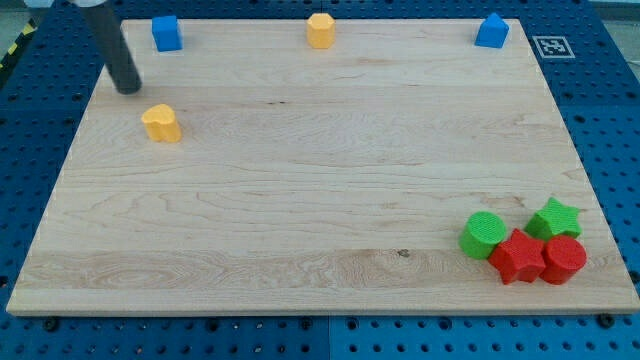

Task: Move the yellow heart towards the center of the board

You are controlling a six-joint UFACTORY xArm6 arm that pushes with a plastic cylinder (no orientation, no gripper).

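Note:
The yellow heart lies on the wooden board near the view's upper left. My tip rests on the board just above and to the left of the heart, a small gap apart from it. The dark rod rises from the tip toward the view's top left corner.
A blue block sits at the top left edge, a yellow hexagonal block at the top middle, and a blue block at the top right. A green cylinder, green star, red star and red cylinder cluster at the bottom right.

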